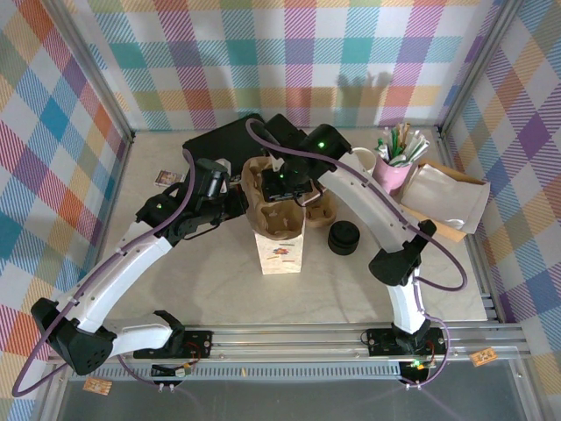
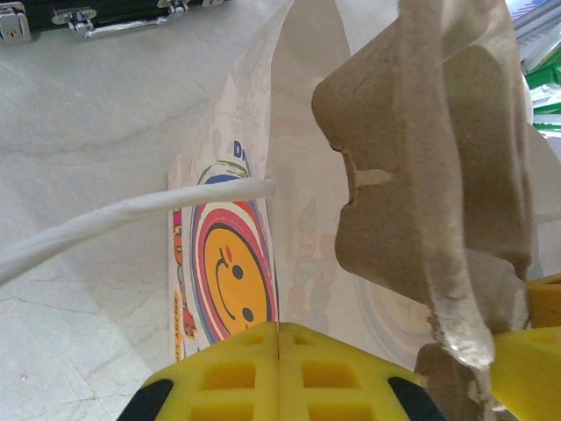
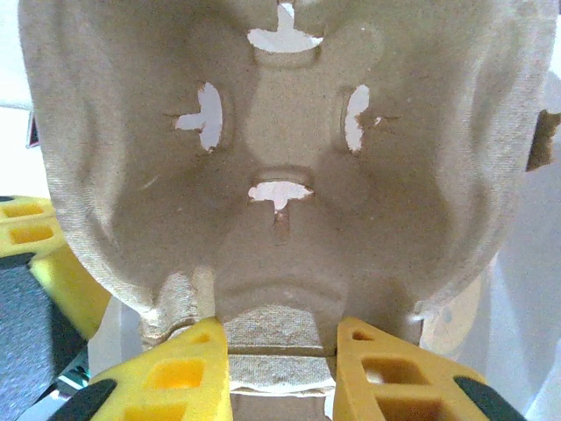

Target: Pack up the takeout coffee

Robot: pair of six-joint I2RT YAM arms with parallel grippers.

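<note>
Bagging step, I reckon; right tool [image 3: 280, 340] was clamped on the pulp carrier [image 3: 280, 132], left tool [image 2: 279, 373] pinched the paper bag [image 2: 223, 281] rim; coffee cup [image 1: 361, 159] seemingly sat far right by the pink cup [image 1: 392, 174]; next needed the carrier lowered straight in.

White cup [image 1: 363, 159] half hidden behind right arm [image 1: 364, 206].

A brown moulded-pulp cup carrier [image 1: 273, 197] sits over the top of an upright white paper bag [image 1: 280, 253] mid-desk [image 1: 219, 298], a low stack of black lids [image 1: 344, 238] just right, and what may be a white paper cup [image 1: 361, 158] beside the pink cup of sticks [image 1: 392, 171].
</note>
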